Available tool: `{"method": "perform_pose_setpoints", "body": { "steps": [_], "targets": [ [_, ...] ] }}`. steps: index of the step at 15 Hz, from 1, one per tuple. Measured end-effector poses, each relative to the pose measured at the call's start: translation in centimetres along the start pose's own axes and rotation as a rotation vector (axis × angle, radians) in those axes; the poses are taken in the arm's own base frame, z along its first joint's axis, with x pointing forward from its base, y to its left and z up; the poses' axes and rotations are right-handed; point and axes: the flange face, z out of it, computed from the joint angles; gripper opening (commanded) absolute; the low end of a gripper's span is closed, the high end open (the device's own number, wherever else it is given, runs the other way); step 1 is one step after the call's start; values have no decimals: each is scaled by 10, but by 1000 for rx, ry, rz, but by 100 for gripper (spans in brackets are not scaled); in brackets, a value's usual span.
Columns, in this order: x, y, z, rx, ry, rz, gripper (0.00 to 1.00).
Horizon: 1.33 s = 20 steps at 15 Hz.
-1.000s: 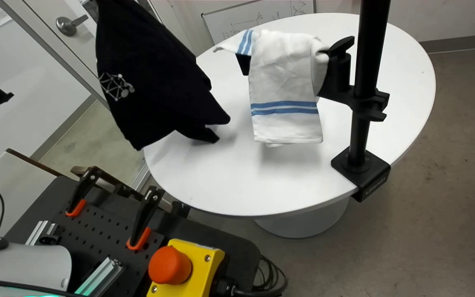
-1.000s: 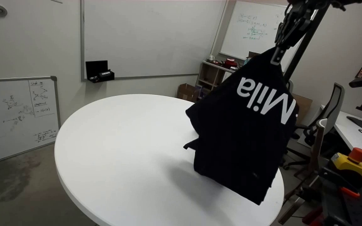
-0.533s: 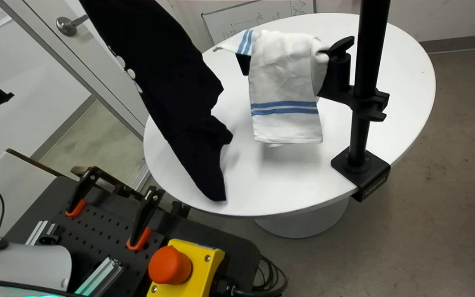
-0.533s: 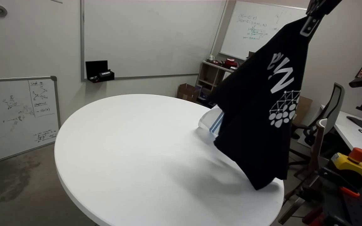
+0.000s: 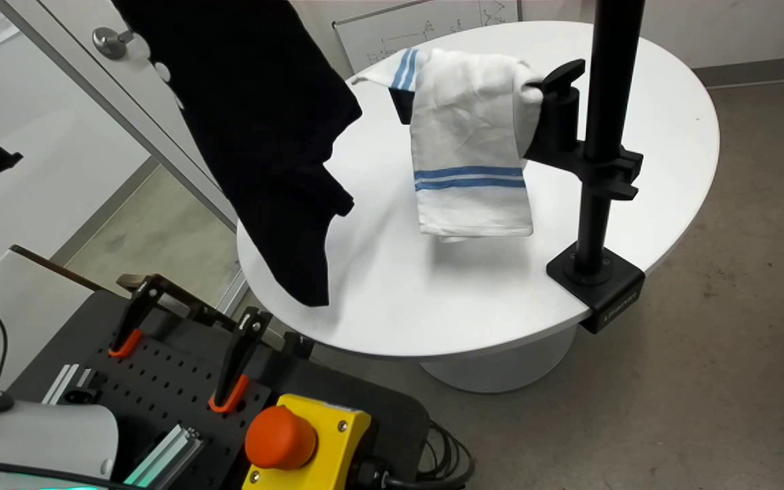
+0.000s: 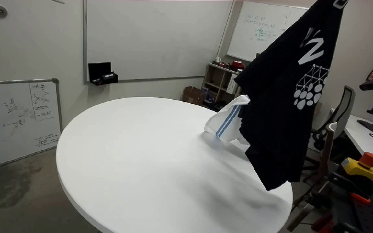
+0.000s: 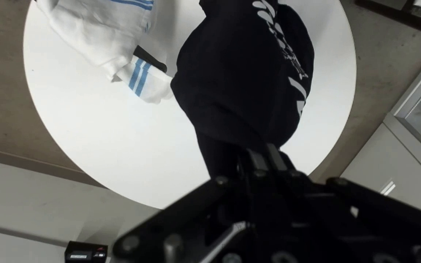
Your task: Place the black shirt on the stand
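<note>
The black shirt (image 5: 249, 129) hangs in the air in both exterior views, above the round table's edge; white lettering and a dotted logo show on the shirt (image 6: 290, 106). My gripper (image 7: 267, 160) is shut on the shirt's upper part; the shirt (image 7: 236, 73) drapes down from the fingers in the wrist view. In an exterior view only a fingertip (image 6: 340, 4) shows at the top edge. The black stand (image 5: 599, 136) is clamped to the table's edge, its side arm beneath the towel. The shirt is to the left of the stand, apart from it.
A white towel with blue stripes (image 5: 470, 136) hangs over the stand's arm and also shows in the wrist view (image 7: 97, 33). The white round table (image 6: 134, 155) lies below. A yellow box with a red button (image 5: 310, 442) and black clamps (image 5: 239, 357) are on the dark cart.
The shirt has risen and turned, its logo now facing an exterior view. My gripper has moved up, almost out of view. More of the towel is uncovered. The stand has not moved.
</note>
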Motion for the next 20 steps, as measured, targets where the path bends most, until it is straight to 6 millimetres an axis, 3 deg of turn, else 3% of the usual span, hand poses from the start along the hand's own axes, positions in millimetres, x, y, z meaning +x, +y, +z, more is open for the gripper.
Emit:
{"method": "perform_pose_setpoints", "body": {
  "steps": [4,13,20],
  "targets": [
    [-5,17,-17,-10,-10,56,1],
    [-13,33,-33,-46,-33,152,1],
    [-34,71,-41,-57,-66,293,1]
  ]
}}
